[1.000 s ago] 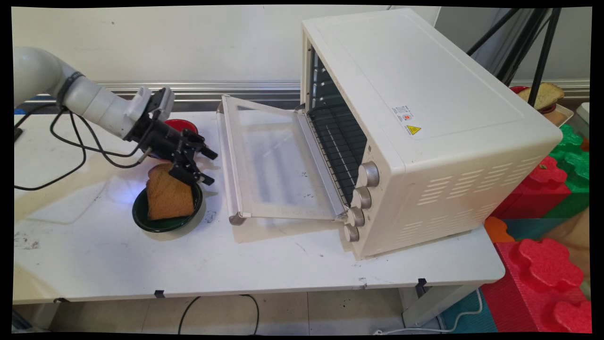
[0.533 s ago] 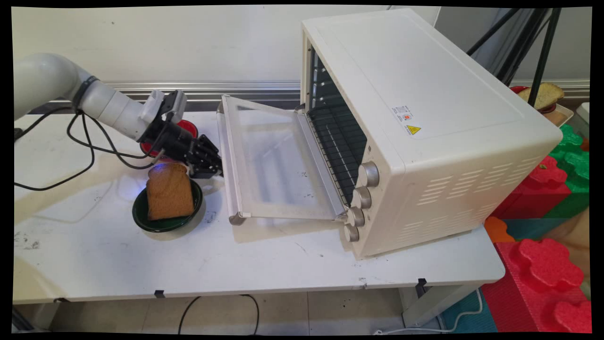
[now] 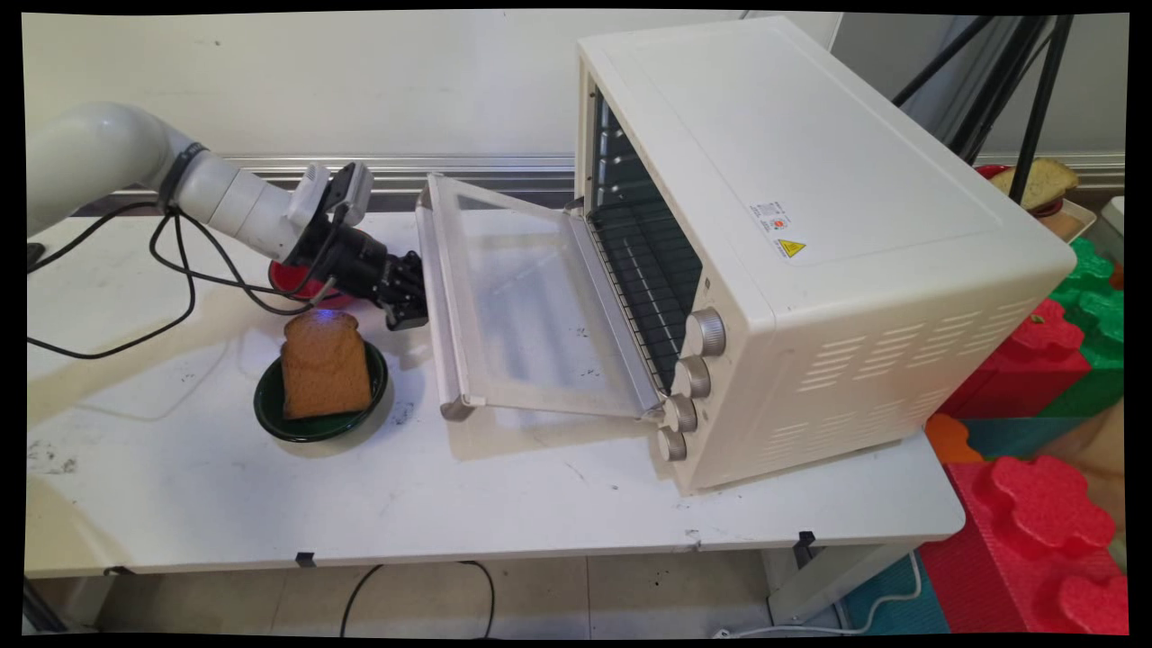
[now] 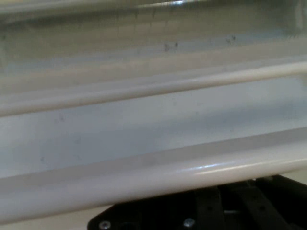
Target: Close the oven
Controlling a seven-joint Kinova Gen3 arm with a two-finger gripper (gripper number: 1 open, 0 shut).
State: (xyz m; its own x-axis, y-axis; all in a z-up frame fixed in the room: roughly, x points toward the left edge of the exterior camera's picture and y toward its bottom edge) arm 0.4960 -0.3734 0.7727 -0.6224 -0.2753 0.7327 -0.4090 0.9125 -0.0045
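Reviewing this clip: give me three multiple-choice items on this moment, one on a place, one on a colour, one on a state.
1. Where is the gripper?
A. at the oven door's handle edge
B. inside the oven
C. over the knobs

2. What colour is the bowl under the toast?
A. white
B. dark green
C. yellow

3. How is the oven door?
A. shut
B. removed
C. open, hanging part way down

Answers: 1 A, the gripper sits against the door's outer rail; 2 B, its rim is dark green; 3 C, the rack inside shows.
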